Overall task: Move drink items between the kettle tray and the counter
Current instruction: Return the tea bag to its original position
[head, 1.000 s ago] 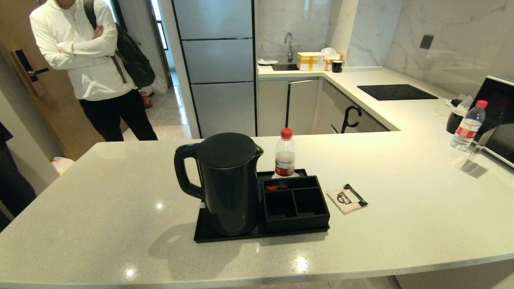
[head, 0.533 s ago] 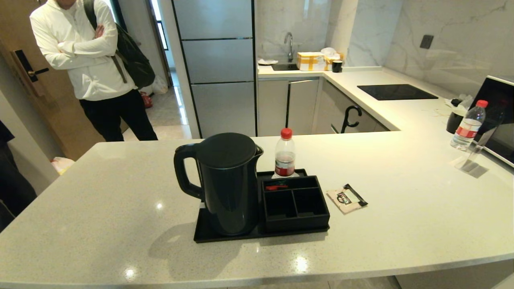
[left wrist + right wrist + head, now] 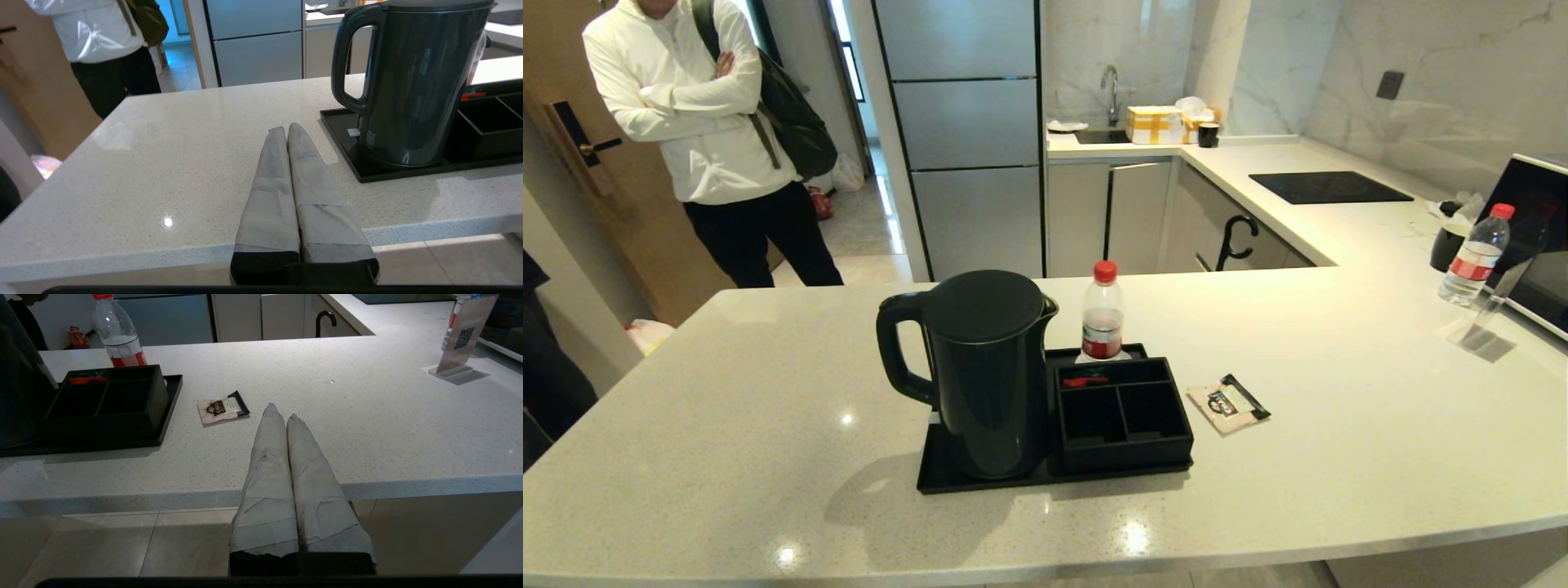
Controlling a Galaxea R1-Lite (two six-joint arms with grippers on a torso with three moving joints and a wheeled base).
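Kettle [image 3: 984,371] on tray [image 3: 931,474] — sachet [image 3: 1227,404] beside

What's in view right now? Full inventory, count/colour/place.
kettle: 1, glossy black, on the tray's left part
tray: 1, black, mid counter
organiser box: 1, black, on the tray's right part; small red item in its far compartment
sachet: 1, beige with dark logo, on the counter right of the tray
bottles: 2, clear with red caps, one behind the box, one far right
counter: 1, pale speckled
hob: 1, black, far counter
bystander: 1, white top, far left
left gripper: shut, near edge, near the kettle
right gripper: shut, near edge, near the sachet
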